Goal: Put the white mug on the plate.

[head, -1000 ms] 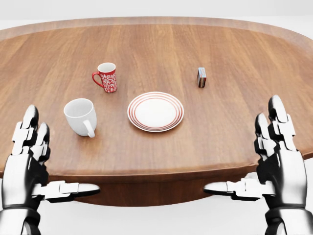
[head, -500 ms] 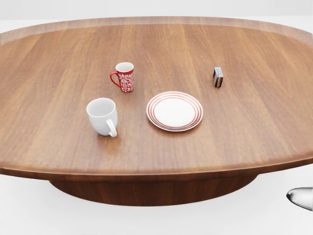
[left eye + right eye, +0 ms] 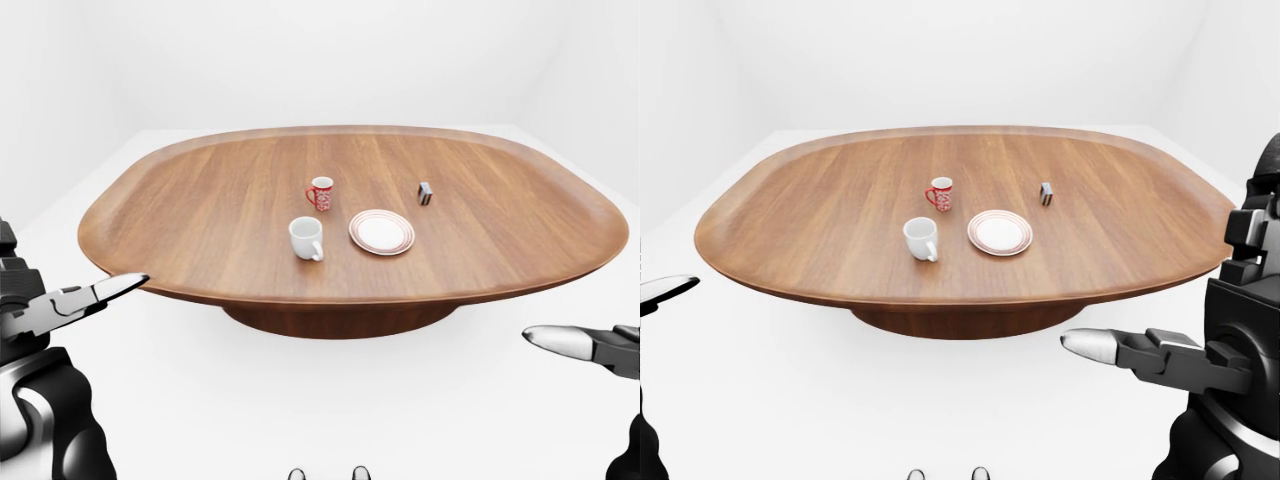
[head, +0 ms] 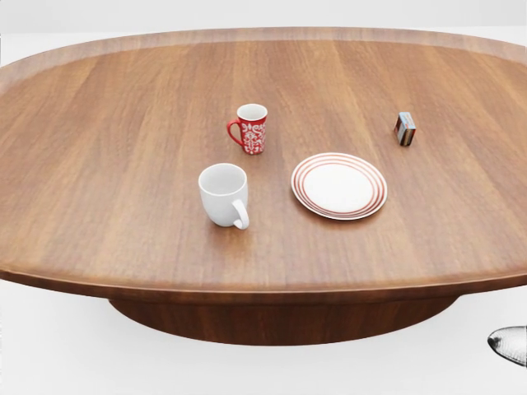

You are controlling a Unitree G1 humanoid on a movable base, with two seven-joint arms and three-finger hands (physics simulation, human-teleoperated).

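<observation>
Head view shifted left; white mug (image 4: 224, 194), plate (image 4: 338, 185) apart; hands released.

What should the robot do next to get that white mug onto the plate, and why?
Probably bring the left robot hand up over the table toward the white mug. Both hands hang below the table edge, open and empty, and the mug stands left of the plate, on that hand's side.
</observation>
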